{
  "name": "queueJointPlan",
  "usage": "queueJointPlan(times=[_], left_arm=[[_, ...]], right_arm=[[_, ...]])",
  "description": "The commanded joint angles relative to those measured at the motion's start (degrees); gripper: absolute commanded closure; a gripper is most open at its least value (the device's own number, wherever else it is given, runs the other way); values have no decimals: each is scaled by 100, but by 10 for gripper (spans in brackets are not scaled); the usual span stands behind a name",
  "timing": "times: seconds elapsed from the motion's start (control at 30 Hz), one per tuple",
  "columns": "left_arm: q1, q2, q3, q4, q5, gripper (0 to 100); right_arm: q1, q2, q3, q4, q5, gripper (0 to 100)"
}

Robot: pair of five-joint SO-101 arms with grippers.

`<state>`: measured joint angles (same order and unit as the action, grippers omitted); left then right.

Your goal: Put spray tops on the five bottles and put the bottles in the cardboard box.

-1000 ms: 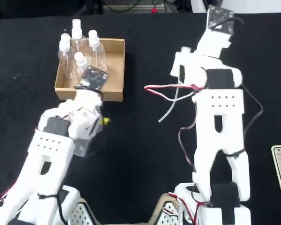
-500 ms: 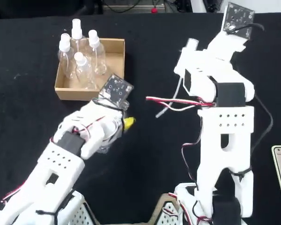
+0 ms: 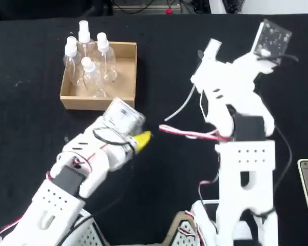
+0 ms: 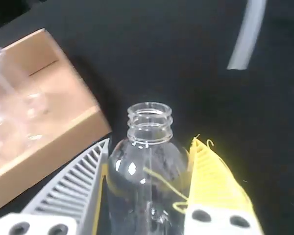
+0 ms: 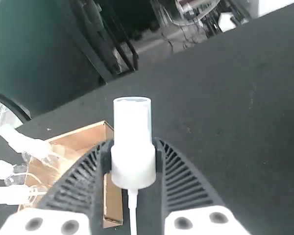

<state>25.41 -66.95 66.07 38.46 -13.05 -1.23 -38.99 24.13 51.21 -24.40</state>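
A: What is hard to make out?

B: From above, the open bottle (image 4: 148, 169) is almost wholly hidden under the left arm, just in front of the cardboard box (image 3: 95, 102). The left wrist view cuts off its base.

A: And the bottle itself?

B: Clear plastic with a bare threaded neck, clamped in the left gripper (image 4: 149, 147) near the box's front corner.

A: The other arm?

B: The right gripper (image 5: 132, 149) pinches a white spray top (image 5: 132, 132), its thin tube (image 3: 178, 107) trailing, well off to the side of the box. Four capped bottles (image 3: 87, 61) stand inside the box.
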Motion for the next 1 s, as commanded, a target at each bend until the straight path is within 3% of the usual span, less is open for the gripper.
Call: queueJointPlan(times=[0.0,0.43,0.97], left_arm=[[374,-185,-31,-114,62,851],[778,-220,-31,-105,176,851],[778,-220,-31,-79,167,851]], right_arm=[[-105,-523,207,-299,-53,987],[-158,-1156,708,-457,-62,987],[-448,-1156,936,-738,-62,987]])
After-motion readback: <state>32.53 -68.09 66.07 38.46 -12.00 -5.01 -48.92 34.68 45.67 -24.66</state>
